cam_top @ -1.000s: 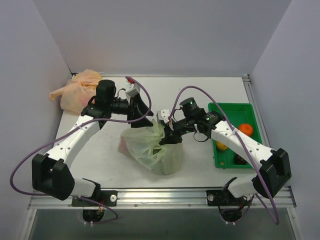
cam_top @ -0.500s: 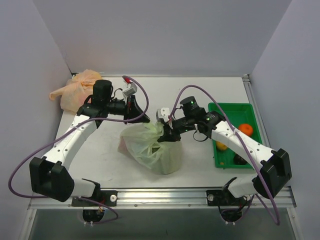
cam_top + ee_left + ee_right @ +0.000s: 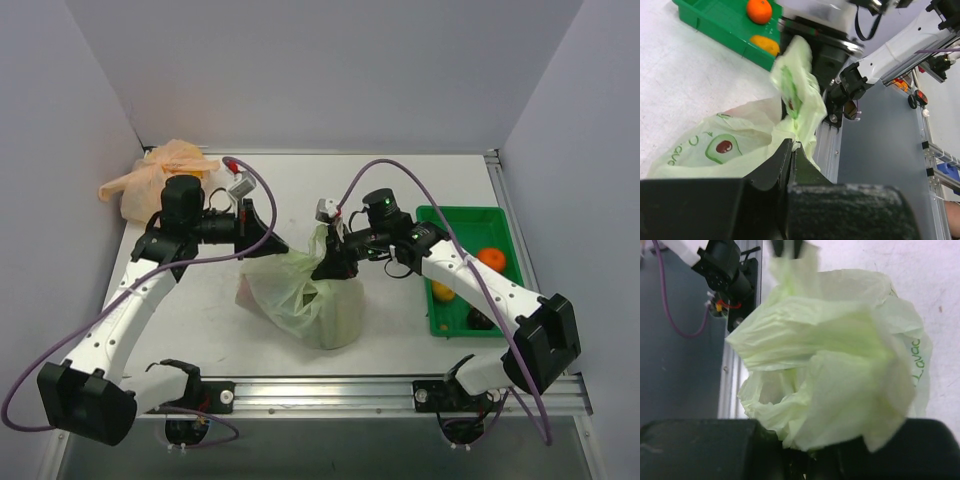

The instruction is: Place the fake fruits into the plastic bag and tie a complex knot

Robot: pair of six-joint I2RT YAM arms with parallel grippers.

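I am pinching a thin fold of the plastic bag [image 3: 312, 300] in my left gripper [image 3: 270, 241], whose fingers [image 3: 771, 170] are pressing together on the pale green film with almost no gap showing. My right gripper [image 3: 330, 266] is clamping a bunched-up handful of the bag's top, and in the right wrist view the crinkled film [image 3: 840, 365] is billowing out from between the two dark fingers [image 3: 700, 450]. The bag is sitting on the tabletop [image 3: 400, 180] toward the near edge, about midway between the left and right edges, with its top drawn up between my two grippers. What is lying inside it I cannot tell. Along the right edge a green tray [image 3: 462, 213] is holding an orange [image 3: 491, 258], a yellow fruit [image 3: 441, 291] and a dark fruit [image 3: 481, 318]. A peach bag [image 3: 150, 180] is slumping in the far left corner.
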